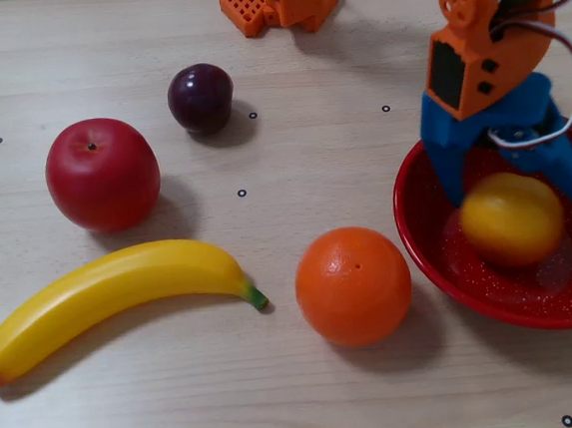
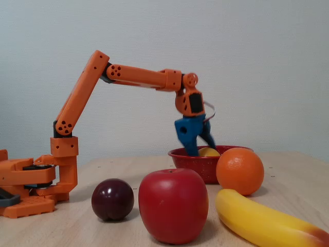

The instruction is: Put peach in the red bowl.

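my gripper [image 1: 519, 189] hangs over the red bowl [image 1: 424, 242] at the right side of the counter [image 1: 312, 392], its blue fingers [image 1: 448, 155] spread wide to either side of the peach [image 1: 512, 219]. in the top-down fixed view there is red bowl showing between each finger and the fruit, so i judge i am not pinching it. the peach sits inside the red bowl, on its floor, a little toward the rim nearest the orange [image 1: 352, 285]. in the side fixed view only its yellow top [image 2: 208, 152] shows above the rim [image 2: 180, 153], with my gripper [image 2: 198, 146] dipping in just behind it.

by my reckoning the task is as good as done; what remains is to lift clear without knocking the fruit.

the peach looks smooth, round and glossy, probably a light hollow model, stiff and not easily bruised. a ball like that is slippery and rolls readily on the glazed floor of the bowl. if i had to take it again, i would close across its widest middle, fingers on opposite sides, not up near the top where it would squirt out.

the apple [image 1: 101, 174], plum [image 1: 200, 97] and banana [image 1: 113, 294] lie well apart to the left.
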